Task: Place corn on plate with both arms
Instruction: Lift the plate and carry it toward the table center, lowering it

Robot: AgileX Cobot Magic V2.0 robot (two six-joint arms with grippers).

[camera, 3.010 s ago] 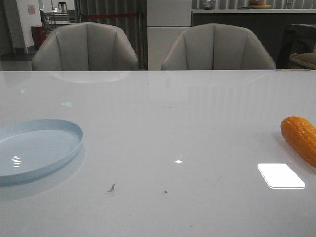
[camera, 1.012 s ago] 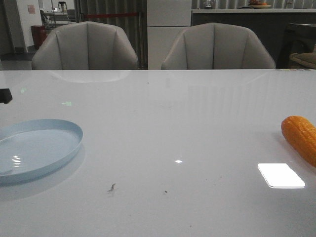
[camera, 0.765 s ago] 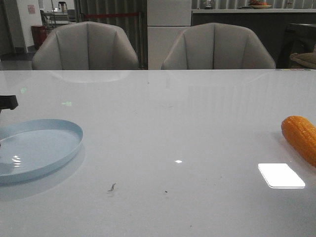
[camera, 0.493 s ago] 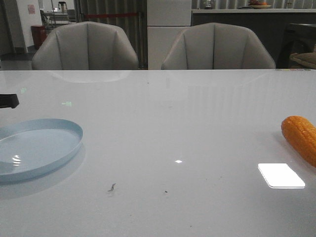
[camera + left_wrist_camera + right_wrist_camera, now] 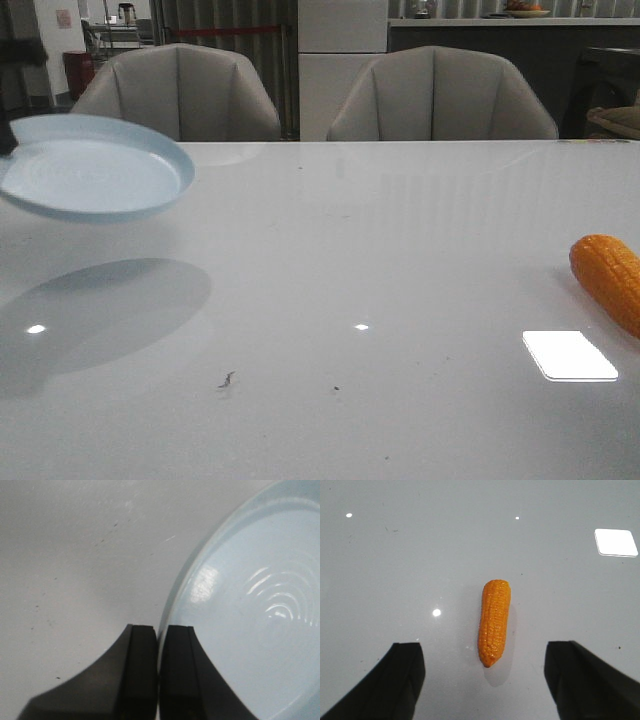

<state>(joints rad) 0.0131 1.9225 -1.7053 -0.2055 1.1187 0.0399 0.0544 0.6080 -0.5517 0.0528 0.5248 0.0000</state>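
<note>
The pale blue plate (image 5: 95, 170) hangs in the air above the table at the far left, with its shadow on the table below it. My left gripper (image 5: 160, 632) is shut on the plate's rim (image 5: 172, 600); in the front view only a dark bit of it shows at the left edge. The orange corn (image 5: 610, 280) lies on the table at the right edge. In the right wrist view the corn (image 5: 494, 622) lies lengthwise between my right gripper's (image 5: 482, 652) wide-open fingers, a little ahead of them and untouched. The right gripper does not show in the front view.
A glossy white table (image 5: 350, 260) with bright light reflections (image 5: 570, 355) and small dark specks (image 5: 227, 379). Two grey chairs (image 5: 175, 95) stand behind the far edge.
The plate has been lifted off the table, up and slightly right, by the left gripper. The corn has not moved.
</note>
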